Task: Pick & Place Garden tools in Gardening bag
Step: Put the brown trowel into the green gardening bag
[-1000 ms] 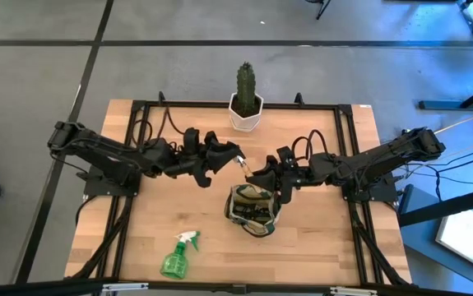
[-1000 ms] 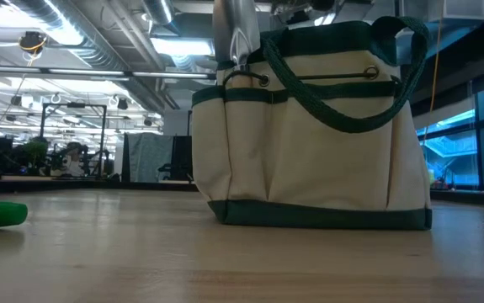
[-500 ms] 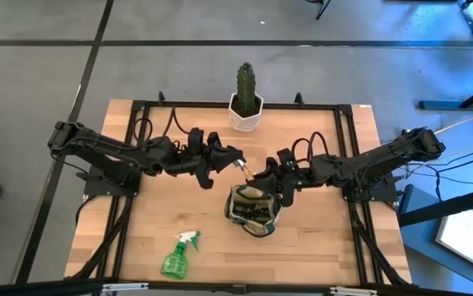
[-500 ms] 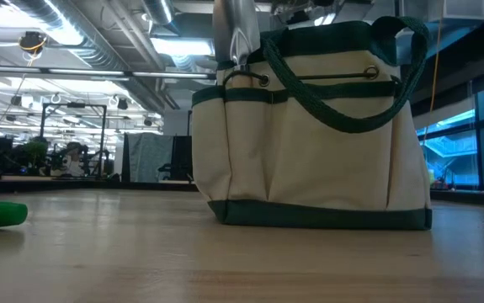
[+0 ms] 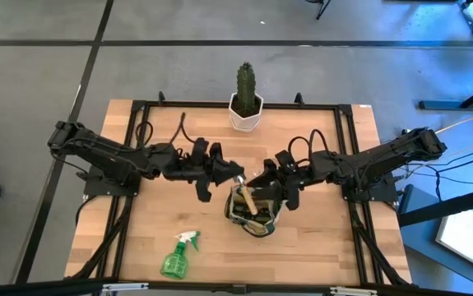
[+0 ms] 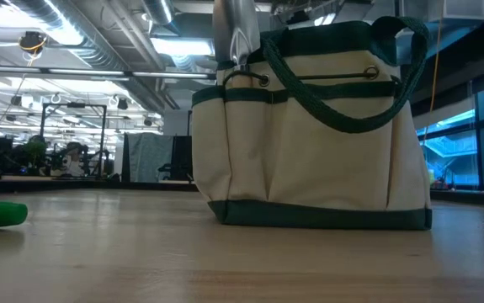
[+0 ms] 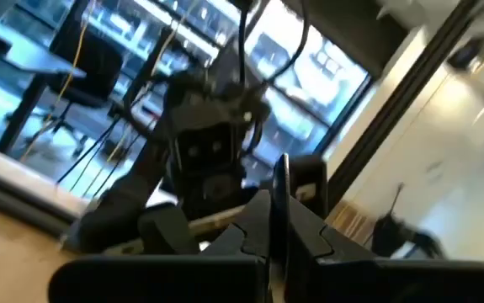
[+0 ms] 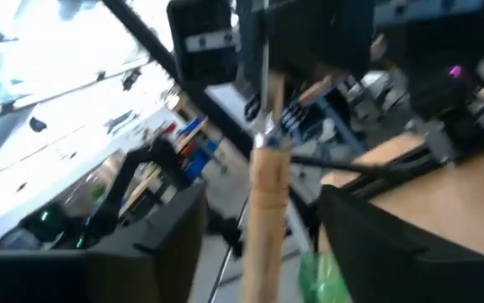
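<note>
The overhead camera is looking straight down on the whole table (image 5: 137, 247), while the low one is sitting at tabletop height, facing level into the room with the bag (image 6: 309, 143) filling its frame close up. Each wrist camera is peering past its own fingers at the other arm just ahead. Both the overhead and low views are sharing the bag and the spray bottle (image 5: 176, 256).

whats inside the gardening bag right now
In the high view, a wooden-handled tool stands in the gardening bag, its metal end pinched by the shut left gripper; the right gripper has opened beside it. Darker contents fill the bag, too indistinct to name. The low view shows only its side.
</note>
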Controlling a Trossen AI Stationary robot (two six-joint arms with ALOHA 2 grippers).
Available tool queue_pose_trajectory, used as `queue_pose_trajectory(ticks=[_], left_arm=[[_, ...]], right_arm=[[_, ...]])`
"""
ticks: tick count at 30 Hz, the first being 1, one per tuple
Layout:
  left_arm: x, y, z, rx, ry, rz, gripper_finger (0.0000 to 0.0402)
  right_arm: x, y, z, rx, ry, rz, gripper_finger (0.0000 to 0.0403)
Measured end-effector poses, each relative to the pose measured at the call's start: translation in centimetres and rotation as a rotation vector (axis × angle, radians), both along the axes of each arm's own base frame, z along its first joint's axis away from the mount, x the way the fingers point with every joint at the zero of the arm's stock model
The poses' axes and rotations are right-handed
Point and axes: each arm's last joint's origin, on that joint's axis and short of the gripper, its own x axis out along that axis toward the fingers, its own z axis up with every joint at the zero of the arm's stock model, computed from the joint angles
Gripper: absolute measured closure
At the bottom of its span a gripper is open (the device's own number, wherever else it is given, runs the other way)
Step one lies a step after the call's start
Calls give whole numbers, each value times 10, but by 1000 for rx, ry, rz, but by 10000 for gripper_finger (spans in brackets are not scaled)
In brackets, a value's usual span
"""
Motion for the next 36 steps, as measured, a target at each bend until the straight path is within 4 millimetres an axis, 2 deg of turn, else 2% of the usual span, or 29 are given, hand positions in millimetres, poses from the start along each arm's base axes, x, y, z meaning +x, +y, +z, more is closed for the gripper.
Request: queue_pose_trajectory(ticks=[3, 6, 11, 14, 16, 21, 25, 31, 36], left_arm=[[0, -11, 8, 36, 83, -21, 400], [-3, -25, 16, 71, 143, -24, 400], [-8, -46, 26, 95, 183, -21, 400], [-1, -61, 14, 113, 259, -47, 400], [11, -72, 2, 105, 295, -78, 400], [47, -96, -28, 137, 383, -85, 400], [64, -106, -32, 187, 396, -26, 400], [67, -104, -36, 191, 427, 65, 400], [63, -102, -34, 171, 438, 166, 400]], right_arm=[[-7, -2, 1, 0, 67, 57, 143], [-17, -4, -5, -29, 201, 71, 131], [-33, -9, -24, -73, 486, 50, 151], [-39, -8, -31, -93, 579, 55, 171], [-41, -5, -34, -84, 614, 64, 182], [-43, 6, -30, -44, 591, 146, 208], [-49, 25, -26, -112, 555, 274, 222], [-62, 50, -17, -403, 545, 227, 226], [-58, 67, -18, -533, 565, 250, 226]])
